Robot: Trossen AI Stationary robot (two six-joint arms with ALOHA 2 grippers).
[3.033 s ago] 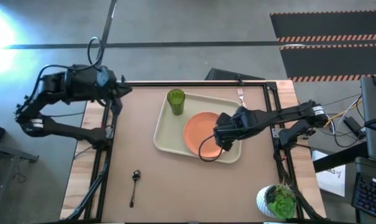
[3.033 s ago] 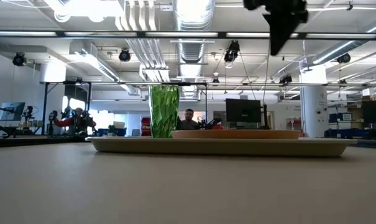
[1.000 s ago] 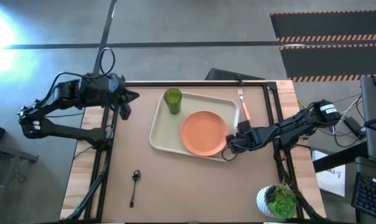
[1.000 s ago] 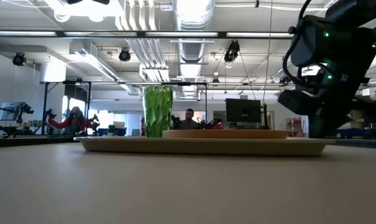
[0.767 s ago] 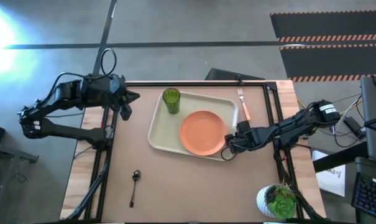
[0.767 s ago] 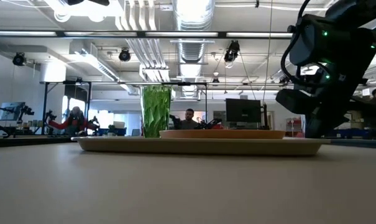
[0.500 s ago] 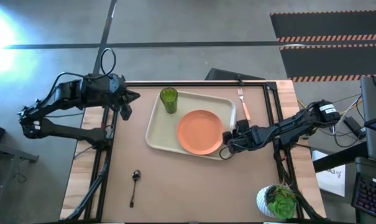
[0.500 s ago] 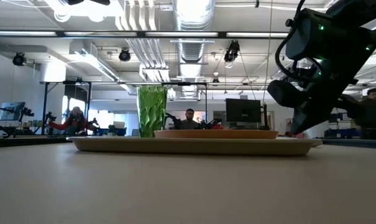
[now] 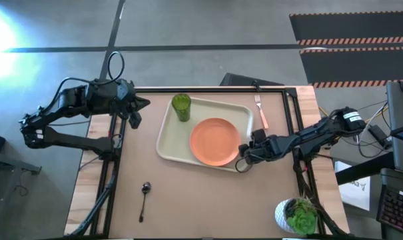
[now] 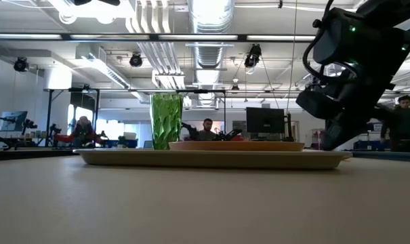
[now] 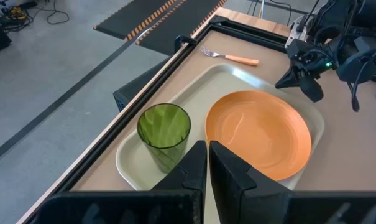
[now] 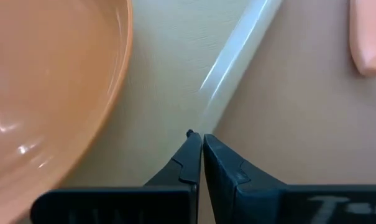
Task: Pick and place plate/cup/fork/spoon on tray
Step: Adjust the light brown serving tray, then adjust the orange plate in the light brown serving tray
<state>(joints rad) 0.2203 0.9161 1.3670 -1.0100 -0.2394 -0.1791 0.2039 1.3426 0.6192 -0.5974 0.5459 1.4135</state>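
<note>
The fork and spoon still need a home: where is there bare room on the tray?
Bare strip on the tray between the cup and the plate. Crowded at the corner by the right claw.

Light lettering starting with a "T" is to be found on the right gripper, and big printed letters on a white sheet at the right — nothing legible is carried by the objects on the table.
</note>
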